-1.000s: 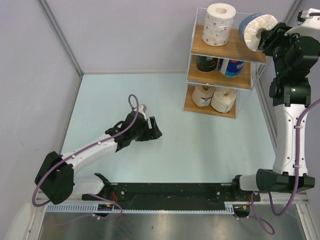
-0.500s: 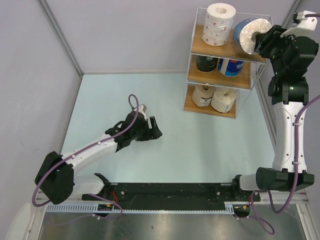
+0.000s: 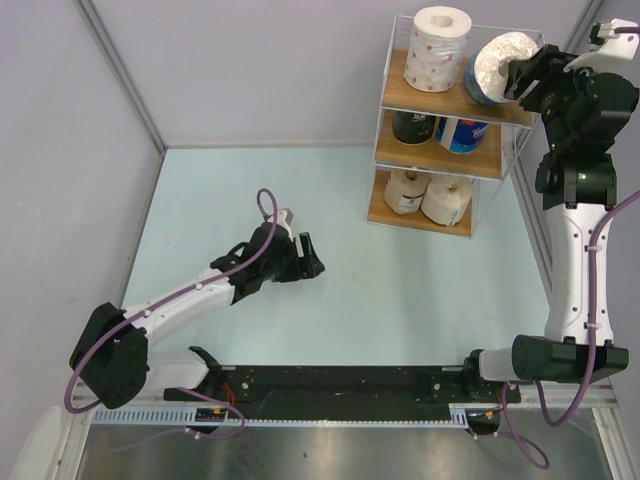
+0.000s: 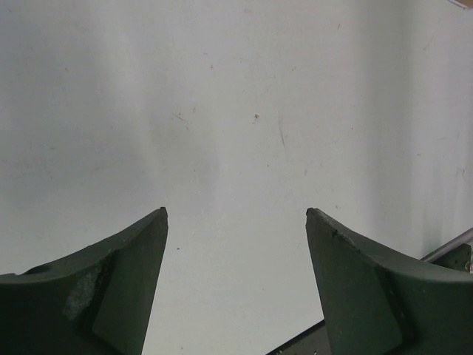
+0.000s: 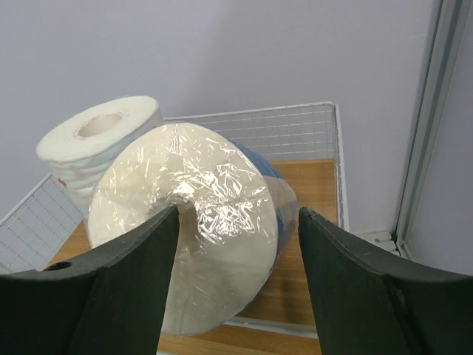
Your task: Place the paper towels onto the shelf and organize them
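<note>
The right gripper has loosened, its jaws now apart around the blue-wrapped roll, which is closer to upright on the shelf's top board. The left gripper stays wide open.

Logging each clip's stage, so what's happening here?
The right gripper is at the top tier of the shelf, jaws either side of a blue-wrapped paper towel roll. That roll sits tilted beside an upright white red-speckled roll; whether the jaws grip it is unclear. A dark roll and another blue roll are on the middle tier, and two pale rolls on the bottom. The left gripper hangs open and empty over the table.
</note>
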`<state>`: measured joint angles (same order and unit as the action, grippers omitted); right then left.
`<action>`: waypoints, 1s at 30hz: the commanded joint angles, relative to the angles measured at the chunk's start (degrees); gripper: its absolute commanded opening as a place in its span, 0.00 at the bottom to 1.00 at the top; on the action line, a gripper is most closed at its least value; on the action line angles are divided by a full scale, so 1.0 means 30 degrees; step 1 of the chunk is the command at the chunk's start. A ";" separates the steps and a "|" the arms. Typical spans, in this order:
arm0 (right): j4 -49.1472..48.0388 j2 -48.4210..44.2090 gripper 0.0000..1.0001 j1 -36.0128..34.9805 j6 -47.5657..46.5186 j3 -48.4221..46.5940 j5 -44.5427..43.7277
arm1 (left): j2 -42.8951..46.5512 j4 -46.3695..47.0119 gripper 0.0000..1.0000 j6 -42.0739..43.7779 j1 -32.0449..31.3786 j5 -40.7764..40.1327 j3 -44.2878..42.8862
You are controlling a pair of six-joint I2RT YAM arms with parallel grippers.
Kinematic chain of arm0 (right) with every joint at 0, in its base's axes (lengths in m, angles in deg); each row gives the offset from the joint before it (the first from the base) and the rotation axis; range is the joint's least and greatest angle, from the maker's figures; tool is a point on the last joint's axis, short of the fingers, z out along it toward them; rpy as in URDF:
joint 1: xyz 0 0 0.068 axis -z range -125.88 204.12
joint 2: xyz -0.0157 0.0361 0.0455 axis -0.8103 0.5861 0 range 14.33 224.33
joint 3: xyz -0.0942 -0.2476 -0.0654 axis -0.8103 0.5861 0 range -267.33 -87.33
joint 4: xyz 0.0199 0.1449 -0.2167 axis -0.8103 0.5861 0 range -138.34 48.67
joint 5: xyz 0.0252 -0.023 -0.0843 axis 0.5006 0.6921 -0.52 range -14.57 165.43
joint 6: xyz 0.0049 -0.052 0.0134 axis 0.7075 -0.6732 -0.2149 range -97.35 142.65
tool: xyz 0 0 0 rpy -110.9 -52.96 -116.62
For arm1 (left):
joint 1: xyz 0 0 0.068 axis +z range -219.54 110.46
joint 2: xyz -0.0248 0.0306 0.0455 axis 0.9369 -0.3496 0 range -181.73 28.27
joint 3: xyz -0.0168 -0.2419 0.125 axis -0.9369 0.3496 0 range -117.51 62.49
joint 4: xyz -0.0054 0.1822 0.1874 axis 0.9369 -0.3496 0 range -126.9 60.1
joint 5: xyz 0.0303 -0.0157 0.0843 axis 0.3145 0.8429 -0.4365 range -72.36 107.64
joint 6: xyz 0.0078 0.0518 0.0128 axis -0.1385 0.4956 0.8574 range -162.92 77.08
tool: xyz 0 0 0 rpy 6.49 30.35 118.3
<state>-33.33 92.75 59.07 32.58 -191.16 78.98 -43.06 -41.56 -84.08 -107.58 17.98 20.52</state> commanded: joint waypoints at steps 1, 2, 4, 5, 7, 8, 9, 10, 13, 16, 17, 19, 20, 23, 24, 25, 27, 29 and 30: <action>-0.1573 0.0025 0.71 0.0108 0.0438 -0.0136 0.0251 | 0.0163 0.0576 0.80 -0.0399 0.0142 0.0239 -0.0012; -0.1864 0.0054 0.71 0.0108 0.0555 -0.0049 0.0310 | 0.0250 0.0576 0.80 -0.0370 0.0142 0.0181 -0.0012; -0.2100 0.0346 0.72 0.0108 0.0672 -0.0077 0.0427 | 0.0280 0.0518 0.80 -0.0340 0.0142 0.0122 -0.0041; -0.2217 0.0521 0.72 0.0108 0.0760 -0.0164 0.0456 | 0.0281 0.0460 0.80 -0.0282 0.0142 0.0121 -0.0041; -0.2247 0.0872 0.73 0.0108 0.0819 -0.0457 0.0573 | 0.0281 0.0372 0.80 -0.0252 0.0142 0.0034 -0.0012; -0.2248 0.0990 0.73 0.0108 0.0878 -0.0545 0.0632 | 0.0310 0.0371 0.80 -0.0252 0.0142 0.0034 0.0017; -0.2190 0.1050 0.74 0.0137 0.0907 -0.0691 0.0690 | 0.0368 0.0342 0.80 -0.0223 0.0142 0.0005 0.0046; -0.2189 0.1195 0.74 0.0108 0.0907 -0.0721 0.0865 | 0.0368 0.0342 0.80 -0.0252 0.0142 -0.0025 0.0105; -0.2248 0.1168 0.75 0.0108 0.0995 -0.0634 0.0896 | 0.0485 0.0459 0.80 -0.0281 0.0142 -0.0054 0.0339; -0.2277 0.0848 0.76 0.0108 0.1054 -0.0372 0.1042 | 0.0515 0.0488 0.80 -0.0311 0.0142 -0.0025 0.0486; -0.2451 0.0613 0.76 0.0108 0.1054 -0.0225 0.1043 | 0.0515 0.0488 0.80 -0.0311 0.0142 -0.0025 0.0486; -0.2774 0.0028 0.76 0.0108 0.1112 0.0533 0.1159 | 0.0573 0.0488 0.80 -0.0194 0.0142 -0.0054 0.0457; -0.3036 -0.0555 0.77 0.0108 0.1200 0.0770 0.1189 | 0.0574 0.0343 0.80 -0.0136 0.0142 -0.0054 0.0428; -0.3127 -0.2018 0.77 0.0108 0.1434 0.1766 0.1656 | 0.0661 -0.0095 0.81 0.0332 0.0142 -0.0813 -0.0010; -0.3185 -0.2403 0.77 0.0108 0.1551 0.2117 0.2064 | 0.0632 -0.0271 0.81 0.0450 0.0142 -0.0990 -0.0331; -0.3388 -0.2784 0.78 0.0108 0.2103 0.2642 0.2329 | 0.0603 -0.0389 0.81 0.0712 0.0142 -0.1137 -0.0537; -0.3973 -0.4243 0.85 0.0079 0.2720 0.5011 0.3466 | 0.0516 -0.0770 0.81 0.1035 0.0142 -0.1489 -0.1150; -0.4795 -0.5186 0.92 -0.0125 0.3510 0.7465 0.3796 | 0.0340 -0.1208 0.82 0.1504 0.0142 -0.1752 -0.1592; -0.4797 -0.5828 0.94 -0.0620 0.3573 0.8003 0.3826 | 0.0252 -0.1327 0.82 0.1622 0.0142 -0.1870 -0.2029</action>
<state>-42.66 81.07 59.18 38.99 -175.69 86.21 -42.88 -44.25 -82.27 -107.54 15.11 19.97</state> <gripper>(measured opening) 0.885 0.814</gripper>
